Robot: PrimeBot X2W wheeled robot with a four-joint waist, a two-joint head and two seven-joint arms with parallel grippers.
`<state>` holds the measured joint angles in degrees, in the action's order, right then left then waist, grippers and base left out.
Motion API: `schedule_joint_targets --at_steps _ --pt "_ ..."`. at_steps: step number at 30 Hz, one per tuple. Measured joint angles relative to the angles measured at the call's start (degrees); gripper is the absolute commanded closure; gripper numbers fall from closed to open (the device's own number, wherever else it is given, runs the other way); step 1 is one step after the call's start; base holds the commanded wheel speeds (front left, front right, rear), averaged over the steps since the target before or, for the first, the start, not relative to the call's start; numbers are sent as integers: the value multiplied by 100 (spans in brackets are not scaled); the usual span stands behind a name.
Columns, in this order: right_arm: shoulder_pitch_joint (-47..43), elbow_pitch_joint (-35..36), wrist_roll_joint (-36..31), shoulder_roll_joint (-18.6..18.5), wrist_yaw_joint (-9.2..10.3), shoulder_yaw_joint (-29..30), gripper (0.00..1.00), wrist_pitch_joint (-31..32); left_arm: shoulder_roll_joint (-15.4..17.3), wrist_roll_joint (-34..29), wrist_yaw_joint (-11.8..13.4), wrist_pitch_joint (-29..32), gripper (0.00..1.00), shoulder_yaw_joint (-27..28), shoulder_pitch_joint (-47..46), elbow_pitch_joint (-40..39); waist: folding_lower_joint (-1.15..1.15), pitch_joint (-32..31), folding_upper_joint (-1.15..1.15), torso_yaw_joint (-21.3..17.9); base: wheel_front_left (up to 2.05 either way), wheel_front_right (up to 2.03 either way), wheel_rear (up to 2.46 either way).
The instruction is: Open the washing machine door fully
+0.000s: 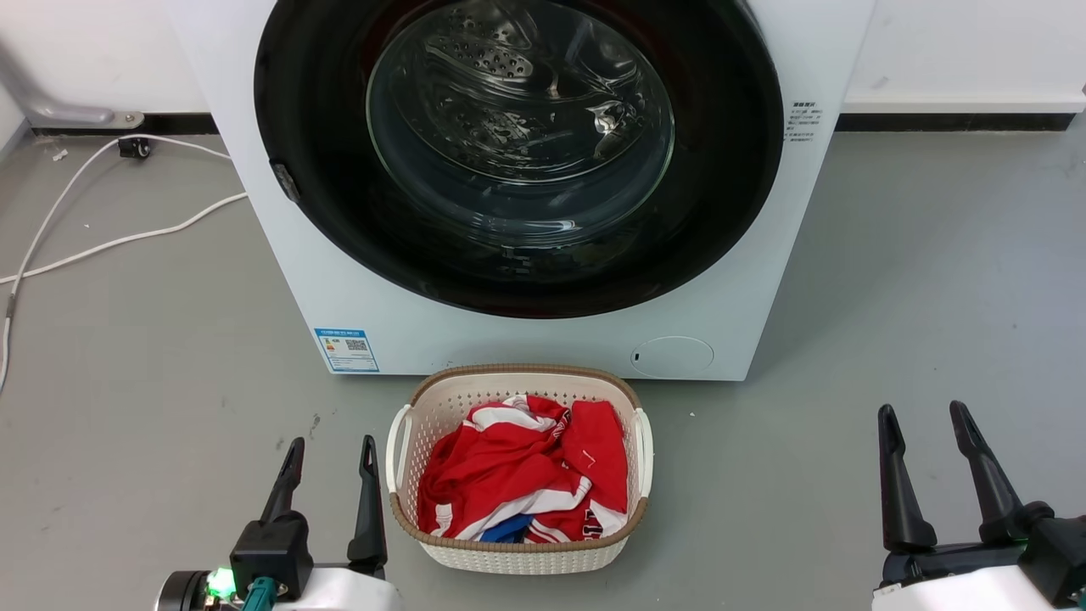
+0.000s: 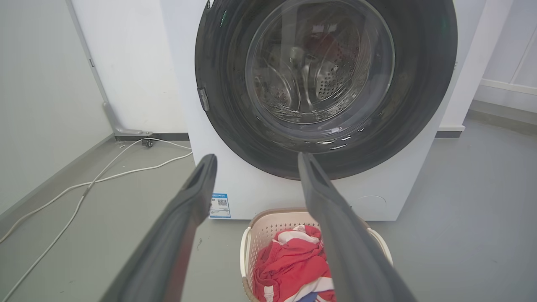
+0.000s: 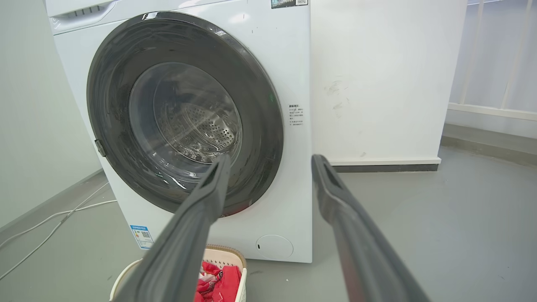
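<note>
Your left gripper [image 1: 332, 443] carries two long black fingers [image 1: 367, 501] that taper to narrow, slightly hooked tips. One of them rises from a boxy black block [image 1: 271, 547]. Below that you see a small glowing green light [image 1: 222, 583], a teal connector [image 1: 259, 594] and a glossy white casing [image 1: 352, 591]. Your right gripper [image 1: 923, 413] has the same black fingers, thicker at their rounded bases. They sit on a black crossbar [image 1: 950, 562] above a second white cover [image 1: 950, 596]. In the wrist views the fingers look matte dark grey, each with a shallow recessed slot [image 2: 197, 180] near its tip.
</note>
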<state>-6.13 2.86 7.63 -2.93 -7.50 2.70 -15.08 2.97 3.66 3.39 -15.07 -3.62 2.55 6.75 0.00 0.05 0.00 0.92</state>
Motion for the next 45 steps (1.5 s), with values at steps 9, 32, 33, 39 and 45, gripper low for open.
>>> schedule_joint_targets --at_steps 9,32,33,39,45 --pt "0 -35 37 0 0 -32 100 -1 -1 1 24 0 0 -12 1 25 0 -5 0 3 0 0 0" --pt "68 57 7959 7 1 -656 100 88 -4 62 67 1 0 -46 1 87 0 -3 0 -18 0 0 0" --pt "61 82 8114 2 1 -651 100 187 -4 63 70 0 0 -52 1 87 0 -1 0 -17 0 0 0" --pt "-9 167 8689 -154 1 -560 100 917 -4 64 102 0 0 -73 1 75 0 4 0 -3 0 0 0" --pt "-146 140 8642 -237 2 -455 100 1423 -4 46 141 1 0 -76 1 65 0 -3 0 24 0 0 0"
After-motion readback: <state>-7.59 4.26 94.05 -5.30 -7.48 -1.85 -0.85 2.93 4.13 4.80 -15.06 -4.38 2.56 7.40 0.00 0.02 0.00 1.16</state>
